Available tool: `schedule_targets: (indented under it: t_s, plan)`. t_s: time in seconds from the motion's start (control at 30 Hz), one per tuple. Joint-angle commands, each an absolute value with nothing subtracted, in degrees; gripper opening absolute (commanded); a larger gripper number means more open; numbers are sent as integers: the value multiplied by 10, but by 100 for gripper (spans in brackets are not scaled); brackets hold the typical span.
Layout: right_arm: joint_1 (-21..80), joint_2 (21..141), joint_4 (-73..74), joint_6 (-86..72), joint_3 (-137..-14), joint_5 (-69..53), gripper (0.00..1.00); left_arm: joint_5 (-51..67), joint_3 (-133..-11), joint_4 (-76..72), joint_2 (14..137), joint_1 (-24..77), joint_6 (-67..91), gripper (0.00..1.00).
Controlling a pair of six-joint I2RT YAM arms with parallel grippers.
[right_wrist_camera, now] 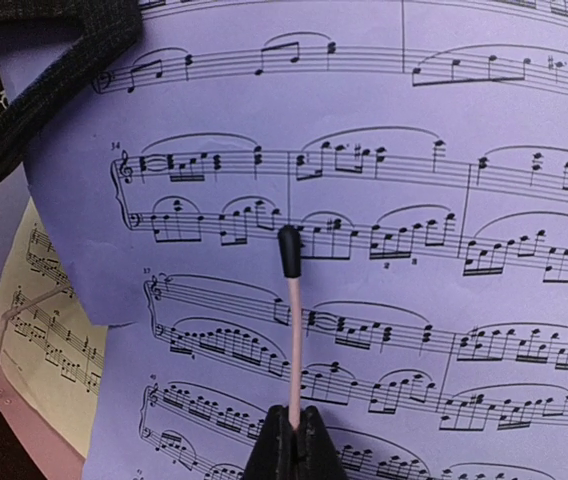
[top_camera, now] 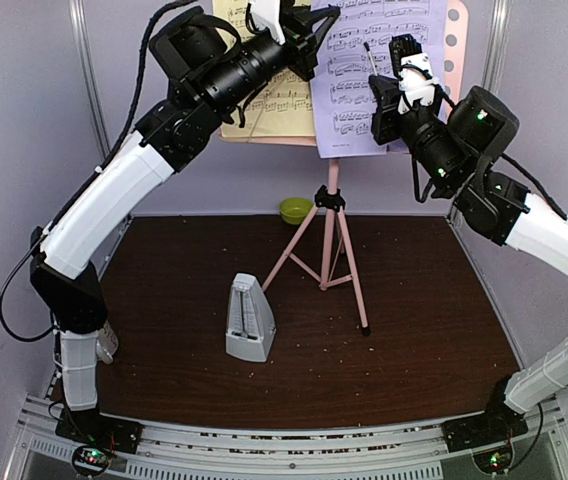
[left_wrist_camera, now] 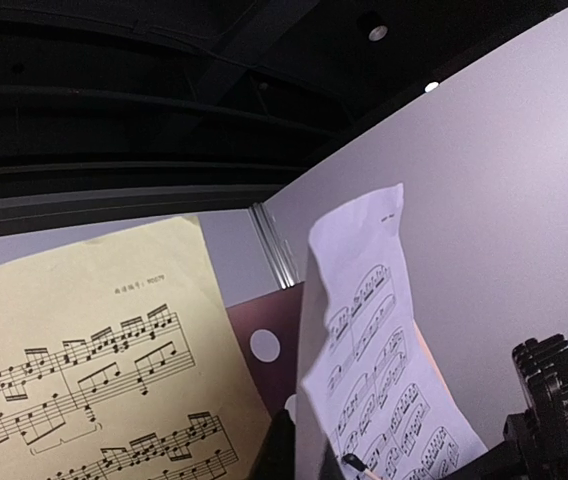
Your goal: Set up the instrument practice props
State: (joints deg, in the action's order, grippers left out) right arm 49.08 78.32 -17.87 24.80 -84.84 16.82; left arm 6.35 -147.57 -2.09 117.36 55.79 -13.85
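Observation:
The pink tripod music stand (top_camera: 330, 240) stands at the back of the table. Its perforated desk (left_wrist_camera: 264, 345) holds the yellow music sheet (top_camera: 276, 100) on the left and the lavender music sheet (top_camera: 379, 60) on the right. My left gripper (top_camera: 314, 35) is up at the desk's top, its jaws pinching the curled left edge of the lavender sheet (left_wrist_camera: 384, 330). My right gripper (right_wrist_camera: 292, 432) is shut on the stand's thin pink page-holder wire (right_wrist_camera: 291, 330), which has a black tip and lies across the lavender sheet (right_wrist_camera: 414, 200). The pale-grey pyramid metronome (top_camera: 249, 320) stands upright on the table, apart from both grippers.
A small lime-green bowl (top_camera: 296, 210) sits at the back edge behind the stand's legs. The stand's three pink legs spread over the middle of the dark brown table (top_camera: 434, 320). Grey walls close in on all sides. Crumbs dot the table.

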Motion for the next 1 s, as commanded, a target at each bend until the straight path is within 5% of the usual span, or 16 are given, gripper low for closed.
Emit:
schedule_targets:
  t_s: [0.0, 0.97]
  plan:
    - [489, 783, -191, 238, -854, 156, 0, 92, -1497, -68, 1181, 554, -181, 0]
    - [486, 782, -198, 236, -850, 143, 0, 144, -1503, -100, 1217, 555, -231, 0]
